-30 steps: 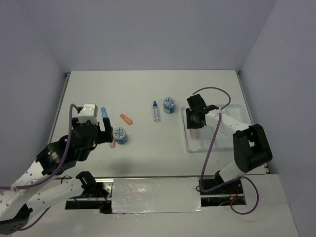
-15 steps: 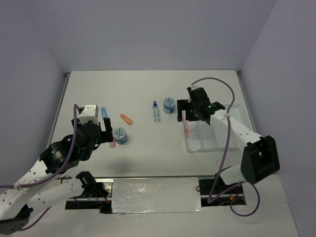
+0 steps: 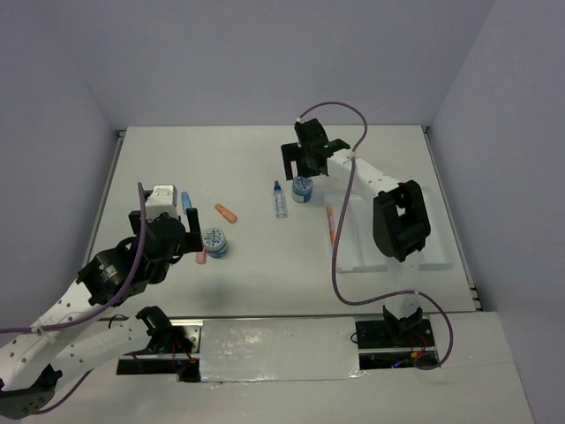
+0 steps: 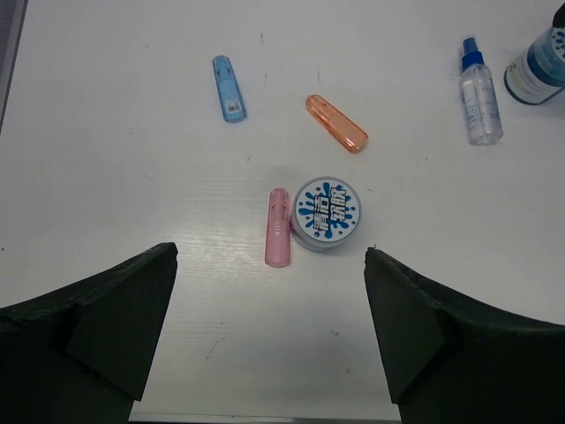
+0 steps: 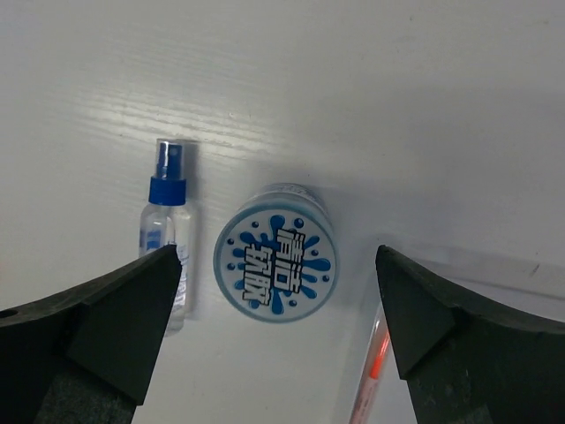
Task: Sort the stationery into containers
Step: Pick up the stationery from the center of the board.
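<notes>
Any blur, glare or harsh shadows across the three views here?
Top external: even, diffuse light, faint shadows, patchy glare on the silver strip at the near edge. Left wrist: the tub beside the pink piece is sharp; the left fingers are dark and featureless. Right wrist: the other tub is crisp, with a soft shadow; the right fingers are dark too.

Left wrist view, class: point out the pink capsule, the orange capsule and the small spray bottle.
pink capsule (image 4: 278, 227): left wrist view, middle of its body.
orange capsule (image 4: 336, 124): left wrist view, middle of its body.
spray bottle (image 4: 482, 104): left wrist view, clear body beneath the blue cap.
</notes>
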`<state>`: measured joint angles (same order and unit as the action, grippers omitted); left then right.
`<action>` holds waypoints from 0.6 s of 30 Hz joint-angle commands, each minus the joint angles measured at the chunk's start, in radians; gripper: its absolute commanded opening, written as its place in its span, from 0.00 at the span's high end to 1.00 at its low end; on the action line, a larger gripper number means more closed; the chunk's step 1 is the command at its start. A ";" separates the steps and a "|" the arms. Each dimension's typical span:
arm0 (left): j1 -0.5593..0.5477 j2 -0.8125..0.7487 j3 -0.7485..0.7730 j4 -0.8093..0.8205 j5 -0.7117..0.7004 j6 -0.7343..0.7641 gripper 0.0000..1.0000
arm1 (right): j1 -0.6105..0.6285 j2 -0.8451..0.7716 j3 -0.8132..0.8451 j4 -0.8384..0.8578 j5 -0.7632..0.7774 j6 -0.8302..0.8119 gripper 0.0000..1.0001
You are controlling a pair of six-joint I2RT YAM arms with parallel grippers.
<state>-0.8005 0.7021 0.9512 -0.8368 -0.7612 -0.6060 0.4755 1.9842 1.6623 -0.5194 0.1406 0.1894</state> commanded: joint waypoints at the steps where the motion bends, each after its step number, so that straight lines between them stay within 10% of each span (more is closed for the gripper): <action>1: 0.017 0.033 0.015 0.028 0.009 0.018 0.01 | 0.011 0.054 0.083 -0.054 0.015 -0.037 0.02; 11: 0.058 0.037 0.003 0.065 0.071 0.057 0.01 | 0.023 0.119 0.051 -0.038 -0.007 -0.027 0.25; 18: 0.061 0.043 0.003 0.070 0.082 0.068 0.01 | 0.028 -0.028 -0.025 0.041 -0.033 -0.004 0.74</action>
<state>-0.7460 0.7483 0.9497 -0.8013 -0.6895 -0.5701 0.4927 2.0918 1.6688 -0.5316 0.1341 0.1665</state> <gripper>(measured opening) 0.993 0.722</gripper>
